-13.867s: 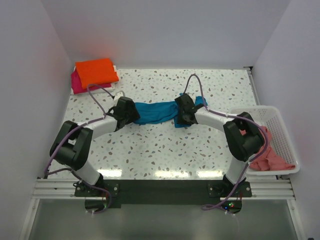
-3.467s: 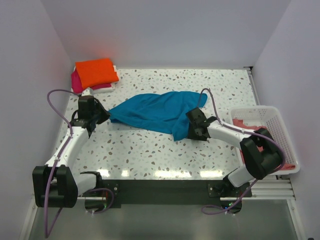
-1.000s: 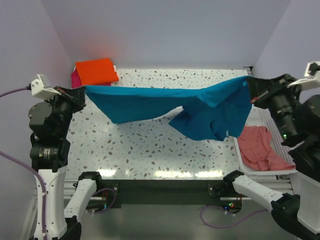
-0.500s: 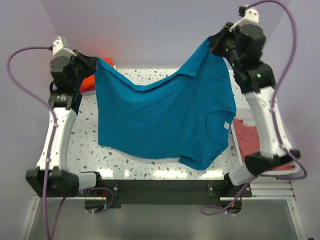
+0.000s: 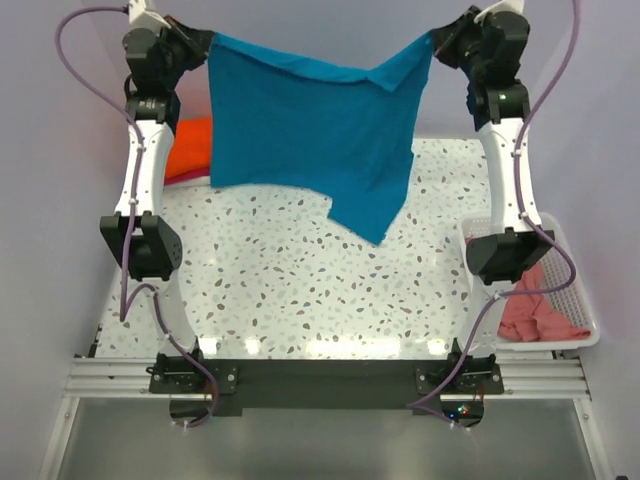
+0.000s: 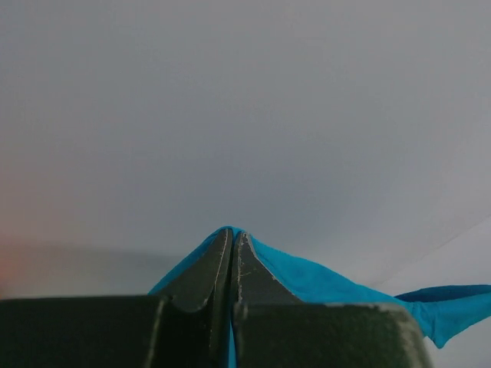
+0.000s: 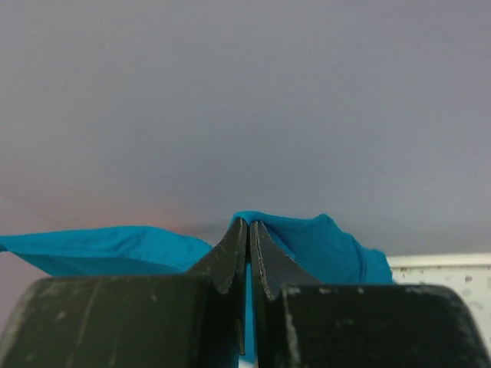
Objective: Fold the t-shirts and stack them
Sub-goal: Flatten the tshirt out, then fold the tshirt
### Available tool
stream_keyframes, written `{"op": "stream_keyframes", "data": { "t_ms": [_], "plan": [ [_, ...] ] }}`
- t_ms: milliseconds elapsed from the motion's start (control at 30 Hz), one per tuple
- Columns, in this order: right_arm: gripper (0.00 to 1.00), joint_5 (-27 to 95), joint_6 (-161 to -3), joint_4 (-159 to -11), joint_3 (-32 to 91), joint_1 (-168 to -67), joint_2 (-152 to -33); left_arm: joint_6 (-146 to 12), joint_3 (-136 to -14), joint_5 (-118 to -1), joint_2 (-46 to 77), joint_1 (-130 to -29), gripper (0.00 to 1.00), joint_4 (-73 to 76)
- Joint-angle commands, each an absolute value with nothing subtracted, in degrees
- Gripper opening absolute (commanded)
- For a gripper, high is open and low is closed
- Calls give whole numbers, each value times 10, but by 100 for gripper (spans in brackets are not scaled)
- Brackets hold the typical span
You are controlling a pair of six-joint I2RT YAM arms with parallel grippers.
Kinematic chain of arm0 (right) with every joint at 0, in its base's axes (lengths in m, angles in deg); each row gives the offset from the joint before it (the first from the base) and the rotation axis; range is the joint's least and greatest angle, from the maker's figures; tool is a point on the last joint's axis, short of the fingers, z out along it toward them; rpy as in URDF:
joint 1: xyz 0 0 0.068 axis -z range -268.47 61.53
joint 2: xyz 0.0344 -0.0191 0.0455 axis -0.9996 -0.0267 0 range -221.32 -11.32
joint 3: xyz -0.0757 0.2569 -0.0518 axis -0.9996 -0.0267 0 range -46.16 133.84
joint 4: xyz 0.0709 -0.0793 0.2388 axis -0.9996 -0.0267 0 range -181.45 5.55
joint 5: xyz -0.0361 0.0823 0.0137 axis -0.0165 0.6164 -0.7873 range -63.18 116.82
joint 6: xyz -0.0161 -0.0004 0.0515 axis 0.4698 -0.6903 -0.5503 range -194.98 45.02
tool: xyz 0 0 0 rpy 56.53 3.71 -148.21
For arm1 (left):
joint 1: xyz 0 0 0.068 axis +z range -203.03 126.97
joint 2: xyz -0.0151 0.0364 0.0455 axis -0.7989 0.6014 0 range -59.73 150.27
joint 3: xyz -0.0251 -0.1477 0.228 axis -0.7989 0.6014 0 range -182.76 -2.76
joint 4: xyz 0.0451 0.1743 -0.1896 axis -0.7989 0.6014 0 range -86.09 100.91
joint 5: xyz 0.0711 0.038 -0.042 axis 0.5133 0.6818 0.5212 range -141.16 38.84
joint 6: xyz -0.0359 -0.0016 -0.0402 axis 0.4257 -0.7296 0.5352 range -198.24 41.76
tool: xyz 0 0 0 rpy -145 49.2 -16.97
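A teal blue t-shirt [image 5: 315, 130] hangs spread in the air, high above the table, between both raised arms. My left gripper [image 5: 205, 40] is shut on its upper left corner, and my right gripper [image 5: 432, 42] is shut on its upper right corner. Its lower edge dangles above the table's far half. In the left wrist view teal cloth [image 6: 322, 276] wraps the shut left gripper [image 6: 232, 232]; in the right wrist view teal cloth [image 7: 322, 241] pokes past the shut right gripper [image 7: 248, 222]. A folded orange t-shirt [image 5: 190, 145] lies at the back left. A salmon pink t-shirt [image 5: 540, 315] lies in the basket.
A white mesh basket [image 5: 575, 270] stands at the table's right edge. The speckled tabletop [image 5: 300, 290] lies below the hanging shirt. Both arms stand tall at the left and right sides, with purple cables looping off them.
Both grippers have risen higher and moved toward the back wall, lifting the teal t-shirt off the table's near half so it hangs shorter and higher.
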State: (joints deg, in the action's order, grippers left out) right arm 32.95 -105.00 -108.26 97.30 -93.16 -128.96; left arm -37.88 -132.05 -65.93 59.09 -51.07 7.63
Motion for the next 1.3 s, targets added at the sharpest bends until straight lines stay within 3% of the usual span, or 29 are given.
{"op": "stream_keyframes", "data": {
  "t_ms": [0,200,233,533,700,833,1133,1267],
  "plan": [
    [0,333,-1055,-977,997,-922,-1193,-352,-1354,-685,551,-482,0,-3],
    [0,333,-1044,-979,838,-915,-1122,-361,-1201,-693,484,-471,0,-39],
    [0,336,-1048,-978,767,-915,-1094,-361,-1174,-694,473,-470,0,-41],
    [0,337,-1101,-948,240,-914,-867,-315,-699,-679,292,-470,0,-106],
    [0,374,-1122,-1019,41,-915,-777,-308,-460,-608,181,-470,0,-37],
    [0,392,-1128,-1068,-81,-915,-702,-292,-351,-564,97,-471,0,6],
    [0,416,-1156,-1157,-182,-915,-534,-317,-254,-520,-87,-471,0,133],
    [0,406,-1152,-1149,-150,-914,-566,-317,-262,-522,-75,-471,0,122]
  ]
}}
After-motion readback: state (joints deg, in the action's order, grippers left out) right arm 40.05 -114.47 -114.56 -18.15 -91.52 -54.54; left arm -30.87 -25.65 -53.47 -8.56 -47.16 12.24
